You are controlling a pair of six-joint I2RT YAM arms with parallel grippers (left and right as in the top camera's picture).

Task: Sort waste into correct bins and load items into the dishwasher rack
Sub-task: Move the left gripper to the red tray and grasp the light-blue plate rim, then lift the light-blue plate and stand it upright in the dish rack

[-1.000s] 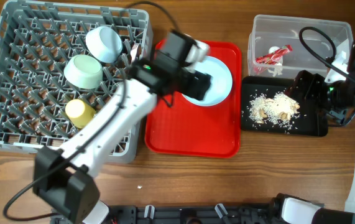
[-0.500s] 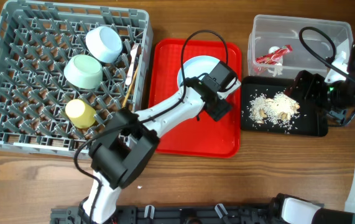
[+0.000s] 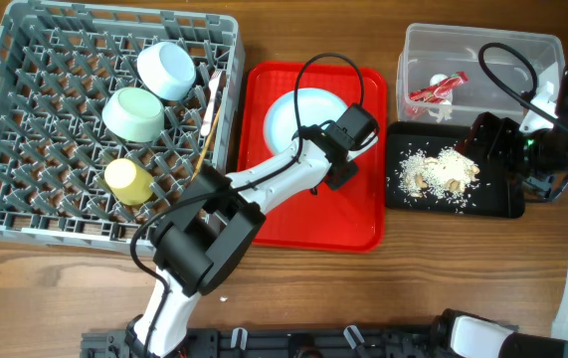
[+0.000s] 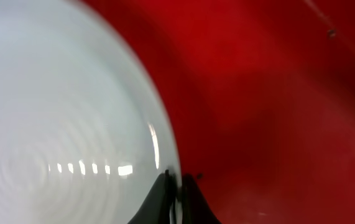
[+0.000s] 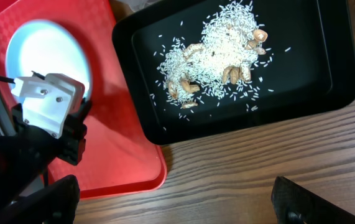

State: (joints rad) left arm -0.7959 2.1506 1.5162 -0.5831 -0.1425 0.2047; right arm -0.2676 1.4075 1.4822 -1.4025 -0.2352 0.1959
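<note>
Swung rightward since a second ago, the left end effector [image 4: 176,191] is clamped shut on the rim of the white plate [image 3: 298,114], centre frame on the red tray [image 3: 308,224]; lift slowly, level, toward the upper-left dishwasher rack [image 3: 25,159].

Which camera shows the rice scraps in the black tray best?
Right wrist: the rice scraps fill the frame's top, single grains and brown bits distinct on the black tray. Overhead shows them as a small pale heap. Left wrist shows none, only white plate and red tray.
</note>
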